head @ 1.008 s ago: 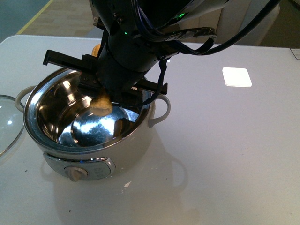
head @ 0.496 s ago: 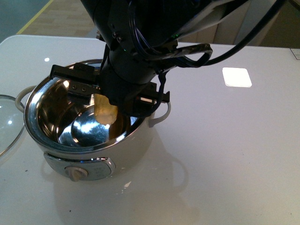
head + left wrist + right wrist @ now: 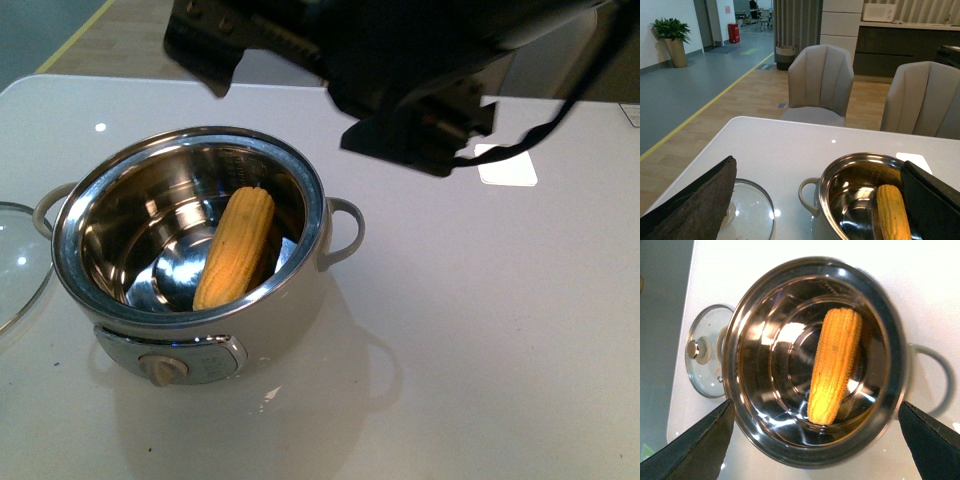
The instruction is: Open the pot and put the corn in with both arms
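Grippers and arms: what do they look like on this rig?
Both are black. The right arm is a bulky dark housing with a black cable looping off it. Left gripper and right gripper each show two wide, flat, dark wedge-shaped fingers with a matte, felt-like surface.

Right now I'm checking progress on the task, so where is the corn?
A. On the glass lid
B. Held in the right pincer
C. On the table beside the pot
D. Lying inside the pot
D: the corn lies slanted inside the pot, and the right pincer is open above it, holding nothing.
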{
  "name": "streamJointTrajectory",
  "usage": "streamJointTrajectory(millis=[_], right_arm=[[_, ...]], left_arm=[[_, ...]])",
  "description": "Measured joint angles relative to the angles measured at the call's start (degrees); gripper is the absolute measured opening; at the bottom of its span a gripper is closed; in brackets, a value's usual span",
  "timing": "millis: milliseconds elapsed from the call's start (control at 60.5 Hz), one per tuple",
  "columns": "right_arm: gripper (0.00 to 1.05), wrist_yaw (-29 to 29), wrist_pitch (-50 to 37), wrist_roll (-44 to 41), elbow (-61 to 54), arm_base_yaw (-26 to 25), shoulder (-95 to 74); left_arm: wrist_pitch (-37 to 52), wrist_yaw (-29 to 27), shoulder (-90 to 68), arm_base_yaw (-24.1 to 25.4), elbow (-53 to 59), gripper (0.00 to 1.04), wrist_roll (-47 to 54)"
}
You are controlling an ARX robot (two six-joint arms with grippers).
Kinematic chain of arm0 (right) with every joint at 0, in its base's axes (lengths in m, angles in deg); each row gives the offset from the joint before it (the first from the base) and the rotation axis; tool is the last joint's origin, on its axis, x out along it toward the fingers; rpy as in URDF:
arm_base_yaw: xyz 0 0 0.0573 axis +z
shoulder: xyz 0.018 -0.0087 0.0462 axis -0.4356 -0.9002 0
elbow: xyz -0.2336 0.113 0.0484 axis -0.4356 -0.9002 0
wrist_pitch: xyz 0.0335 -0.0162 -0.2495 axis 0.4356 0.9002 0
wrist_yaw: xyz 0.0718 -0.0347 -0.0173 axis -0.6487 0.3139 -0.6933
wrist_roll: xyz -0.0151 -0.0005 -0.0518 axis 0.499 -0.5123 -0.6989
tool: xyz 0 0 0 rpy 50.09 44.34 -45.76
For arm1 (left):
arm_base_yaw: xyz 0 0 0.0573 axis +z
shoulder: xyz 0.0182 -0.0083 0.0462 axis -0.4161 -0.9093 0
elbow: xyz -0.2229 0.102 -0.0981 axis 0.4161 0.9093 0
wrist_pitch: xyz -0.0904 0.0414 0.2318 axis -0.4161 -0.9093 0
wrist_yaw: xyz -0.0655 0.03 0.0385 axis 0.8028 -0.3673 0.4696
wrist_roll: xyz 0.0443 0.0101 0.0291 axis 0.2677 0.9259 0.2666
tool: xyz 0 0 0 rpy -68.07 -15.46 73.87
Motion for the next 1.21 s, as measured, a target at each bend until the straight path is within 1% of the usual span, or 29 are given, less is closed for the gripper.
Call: streamJointTrajectory(millis=[50,99,182,281,446,529,562,578,595,611,661,694,710,727,760,777,843,942,991,1024,1074,1206], right_arm=[[0.96,0.72,0.02,-0.39,-1.92,-0.87,3.13],[0.96,1.86,0.09,-1.55,-5.27,-2.97,8.66],[0.96,3.5,1.29,-3.26,-10.14,-6.88,16.35],[0.96,5.14,4.42,-7.58,-17.49,-12.5,27.78],[0.96,6.43,9.9,-13.94,-26.32,-16.09,41.42],[0.96,7.19,12.13,-16.26,-30.32,-19.47,48.15],[0.89,12.24,2.21,-20.9,-35.93,-20.98,52.46],[0.86,13.35,-3.1,-23.06,-38.45,-21.55,53.92],[0.8,13.92,-10.58,-26.21,-41.75,-22.34,55.78],[0.77,13.84,-14.99,-28.11,-43.63,-22.91,56.76],[0.66,12.92,-24.17,-32.02,-47.45,-24.13,59.01],[0.58,11.89,-27.04,-33.92,-49.09,-25.11,60.52],[0.53,11.43,-27.32,-34.6,-49.68,-25.62,61.27],[0.52,11.32,-27.34,-34.69,-49.81,-25.73,61.44],[0.45,10.56,-27.32,-35.41,-50.75,-26.49,62.55],[0.44,10.49,-27.3,-35.56,-50.97,-26.69,62.82],[0.31,9.22,-26.8,-36.24,-52.48,-27.85,64.48],[0.02,6.8,-24.9,-37.03,-54.93,-30.32,68.83],[0.02,2.49,-23.96,-37.35,-55.6,-33.33,70.4],[0.02,1.73,-23.52,-37.35,-55.87,-34.6,71.17],[0.02,1.77,-22.82,-37.35,-56.35,-35.87,72.48],[0.02,1.25,-20.9,-37.35,-57.4,-36.13,75.56]], left_arm=[[0.0,0.0,0.0,0.0,-0.02,0.98,0.02],[0.0,0.0,0.0,0.0,-0.02,0.98,0.0],[0.0,0.0,0.0,0.0,0.0,0.98,0.0],[0.0,0.0,0.0,0.0,-0.02,0.98,0.0],[0.0,0.0,0.0,0.0,0.0,0.98,0.0],[0.0,0.0,0.0,0.0,0.0,0.98,0.02],[0.0,-0.02,0.0,0.0,0.0,0.98,0.02],[0.0,0.0,0.0,0.0,0.0,0.98,0.02],[0.0,-0.02,0.0,0.0,0.0,0.98,0.02],[0.0,0.0,0.0,0.0,-0.02,0.98,0.02],[0.0,0.02,0.0,0.0,0.0,0.98,0.02],[0.0,0.02,0.0,0.0,0.0,0.98,0.02],[0.0,0.0,0.0,0.0,0.0,0.98,0.02],[0.0,0.0,0.0,0.0,0.0,0.98,0.02],[0.0,0.0,0.0,0.0,0.0,0.98,0.02],[0.0,0.0,0.0,0.0,0.0,0.98,0.02],[0.0,-0.02,0.0,0.0,0.0,0.98,0.02],[0.0,0.0,0.0,0.0,0.0,0.98,0.02],[0.0,0.02,0.0,0.0,0.0,0.98,0.02],[0.0,0.0,0.0,0.0,0.0,0.98,0.02],[0.0,-0.02,0.0,0.0,0.0,0.98,0.02],[0.0,0.0,0.0,0.0,-0.02,0.98,0.02]])
